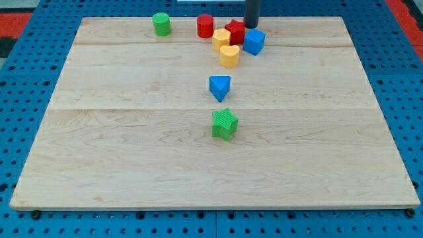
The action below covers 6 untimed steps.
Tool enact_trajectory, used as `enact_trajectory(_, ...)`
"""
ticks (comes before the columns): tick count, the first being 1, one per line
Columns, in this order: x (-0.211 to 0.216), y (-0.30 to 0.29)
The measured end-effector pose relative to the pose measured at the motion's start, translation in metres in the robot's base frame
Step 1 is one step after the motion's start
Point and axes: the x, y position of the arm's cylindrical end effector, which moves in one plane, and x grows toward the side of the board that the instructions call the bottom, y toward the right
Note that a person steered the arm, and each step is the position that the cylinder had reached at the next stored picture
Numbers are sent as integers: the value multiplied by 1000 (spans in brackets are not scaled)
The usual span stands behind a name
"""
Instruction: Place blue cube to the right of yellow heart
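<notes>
Fingers: none, state untellable; my tip touching blue cube, right of yellow heart.

A pale wooden board — joined from planks — is laid on a blue perforated surface. Red patches are seen at the view's top corners — evenly lit.

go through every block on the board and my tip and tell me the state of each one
Blue cube: sits right of the yellow heart, close beside it.
Yellow heart: against the yellow block.
Yellow block: packed between red cylinder and red star.
Red star: against the blue cube.
Red cylinder: upright.
Green cylinder: upright, alone.
Blue triangle: alone, mid-board.
Green star: alone.
My tip: just behind the blue cube.
</notes>
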Motion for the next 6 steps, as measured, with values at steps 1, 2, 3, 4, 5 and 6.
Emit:
enact_trajectory(1,23,-28)
enact_trajectory(2,37,-48)
enact_trajectory(3,37,-46)
enact_trajectory(4,35,-22)
enact_trajectory(5,35,19)
enact_trajectory(6,41,28)
